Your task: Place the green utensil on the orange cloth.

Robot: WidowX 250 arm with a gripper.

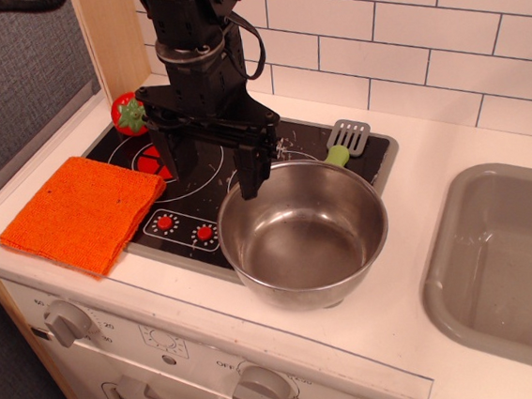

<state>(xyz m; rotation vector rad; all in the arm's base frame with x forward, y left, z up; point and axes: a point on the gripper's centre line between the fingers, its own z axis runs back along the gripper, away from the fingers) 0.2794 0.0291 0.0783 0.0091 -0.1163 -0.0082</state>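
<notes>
The green utensil (344, 145) lies at the back right of the toy stove, its grey slotted head toward the wall and its light-green handle mostly hidden behind the steel bowl's rim. The orange cloth (83, 212) lies flat at the front left, overlapping the stove's left edge. My gripper (208, 163) hangs above the stove's middle, between cloth and utensil, with its two black fingers spread wide apart and nothing between them.
A large steel bowl (303, 231) sits at the stove's front right, right beside the utensil. A red tomato toy (130, 114) with a green top stands at the back left. A grey sink (508, 270) is at the right. A tiled wall is behind.
</notes>
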